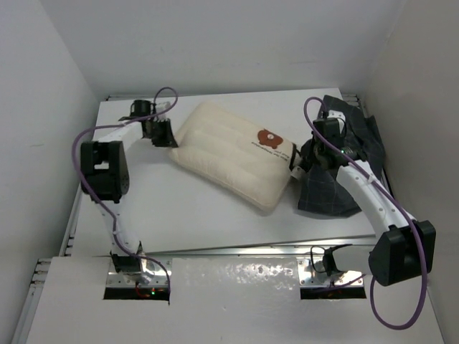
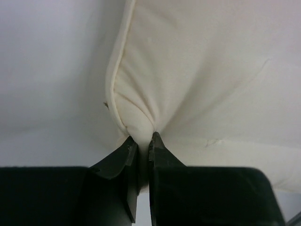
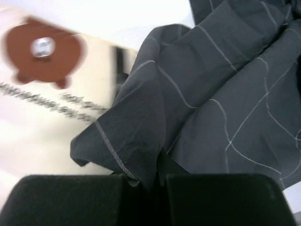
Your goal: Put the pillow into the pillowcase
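Pillow (image 1: 229, 154), cream-white and quilted, with a brown bear print near one end, is lying slantwise on the middle of the desk (image 1: 186, 222). Left jaws are pinching its corner opposite the bear. Right jaws are pinching the crumpled dark checked pillowcase (image 1: 326, 193), which is touching the pillow's bear end.

the pillow (image 3: 33, 141) carries a printed line (image 3: 70, 104), too blurred to read.
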### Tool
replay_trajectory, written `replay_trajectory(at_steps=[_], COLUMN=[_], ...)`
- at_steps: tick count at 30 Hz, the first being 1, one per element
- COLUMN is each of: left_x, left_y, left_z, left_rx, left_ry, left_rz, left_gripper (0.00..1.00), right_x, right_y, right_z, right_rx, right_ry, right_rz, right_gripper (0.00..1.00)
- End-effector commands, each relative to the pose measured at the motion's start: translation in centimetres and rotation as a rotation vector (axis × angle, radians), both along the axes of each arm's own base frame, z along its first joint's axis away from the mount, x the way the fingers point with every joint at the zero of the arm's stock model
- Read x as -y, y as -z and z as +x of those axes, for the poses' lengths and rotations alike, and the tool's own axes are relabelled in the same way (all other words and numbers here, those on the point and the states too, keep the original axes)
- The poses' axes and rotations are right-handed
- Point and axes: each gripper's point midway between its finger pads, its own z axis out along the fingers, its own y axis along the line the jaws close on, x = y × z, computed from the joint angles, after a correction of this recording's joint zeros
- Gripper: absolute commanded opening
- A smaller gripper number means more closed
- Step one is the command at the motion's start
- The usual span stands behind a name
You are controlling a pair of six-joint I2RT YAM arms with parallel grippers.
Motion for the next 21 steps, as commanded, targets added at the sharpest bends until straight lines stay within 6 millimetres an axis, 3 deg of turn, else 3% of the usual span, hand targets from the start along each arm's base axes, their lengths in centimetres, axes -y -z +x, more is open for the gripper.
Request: replay_trajectory(at_steps=[1,2,3,5,6,7,8,10,11,12,13,15,16,18,19,20,21], left_x=[-11.0,-11.9,-12.7,-12.4,-11.9,-11.7,-11.8,-12.3,-12.6,-12.7,-13.0,-13.0,-12.3,-9.9,-7.0,-5.8,-4.2], left_y=[-0.7,-1.0,-1.2,-1.1,-0.2,-1.3,-1.4,-2.8,-3.7,-6.0,-9.4,-13.2,-16.7,-18.5,-18.7,-18.1,-17.0], left_z=[-8.5,-10.0,-13.3,-16.6,-19.1,-20.6,-21.5,-22.4,-22.0,-20.6,-18.0,-15.0,-12.3,-10.3,-9.5,-8.9,-7.4], left_rx=[-0.142,-0.133,-0.12,-0.095,-0.122,-0.111,-0.114,-0.147,-0.143,-0.102,0.001,0.136,0.276,0.386,0.43,0.439,0.458], left_ry=[-0.087,-0.06,0.018,0.176,0.227,0.258,0.322,0.35,0.365,0.372,0.376,0.364,0.355,0.4,0.472,0.499,0.521], left_rz=[0.291,0.336,0.412,0.46,0.456,0.466,0.487,0.515,0.53,0.54,0.577,0.602,0.605,0.579,0.577,0.585,0.601], left_gripper=[0.0,0.0,0.0,0.03,0.12,0.34,0.67,0.8,0.96,1.0,1.0,1.0,1.0,1.0,1.0,1.0,1.0], right_x=[0.5,0.0,-0.4,-1.4,-2.1,-2.5,-3.2,-3.9,-4.2,-5.0,-5.4,-5.8,-6.0,-6.3,-6.5,-6.8,-7.2], right_y=[-2.5,-2.6,-2.4,-2.3,-2.2,-2.1,-1.8,-1.7,-1.6,-1.8,-2.1,-2.6,-3.0,-3.4,-3.6,-4.5,-3.8], right_z=[1.1,1.3,1.4,1.9,1.9,2.0,2.4,2.9,3.1,4.0,4.8,5.7,6.7,7.7,8.2,8.9,9.3], right_rx=[0.073,0.079,0.078,0.093,0.092,0.09,0.084,0.074,0.065,0.062,0.061,0.07,0.078,0.089,0.093,0.111,0.091], right_ry=[0.037,0.012,-0.013,-0.052,-0.077,-0.092,-0.108,-0.116,-0.12,-0.129,-0.131,-0.121,-0.111,-0.107,-0.109,-0.116,-0.125], right_rz=[-0.013,0.0,0.001,0.02,0.025,0.029,0.042,0.066,0.075,0.097,0.106,0.122,0.126,0.134,0.137,0.144,0.146], right_gripper=[0.0,0.0,0.0,0.0,0.0,0.0,0.0,0.0,0.0,0.0,0.0,0.0,0.0,0.0,0.0,0.0,0.0])
